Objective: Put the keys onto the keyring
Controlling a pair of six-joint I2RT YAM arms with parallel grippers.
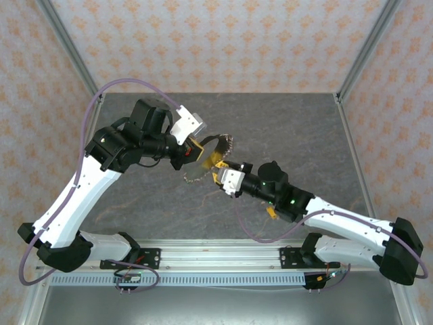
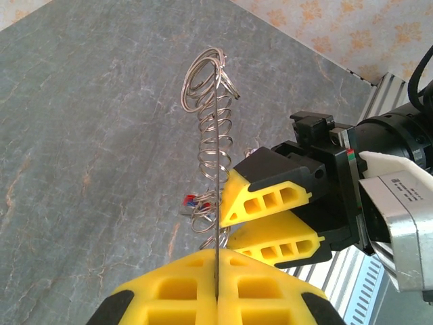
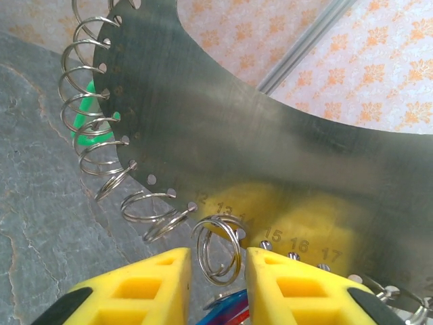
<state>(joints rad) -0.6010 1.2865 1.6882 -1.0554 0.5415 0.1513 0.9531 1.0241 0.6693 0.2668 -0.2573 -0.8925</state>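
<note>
keyring [image 3: 270, 128]: flat sheet metal, dull grey brushed finish with fine grain lines and stamped digits. It shows a faint yellow reflection just above the right gripper [image 3: 218, 256] fingers [image 3: 145, 284]. Split rings [image 3: 216, 247] along its edge, one of them between those fingers: bright polished wire, mirror-glossy. Left gripper [image 2: 216, 257] fingers [image 2: 169, 291], same as the right: yellow moulded plastic, satin, hollow ribbed pockets, matt black backs. Key [image 3: 226, 308] low between the right fingers: glossy blue plastic head, red edge. Table [image 2: 81, 135] beyond the left fingertips: matt grey, stone-look, veined.
</note>
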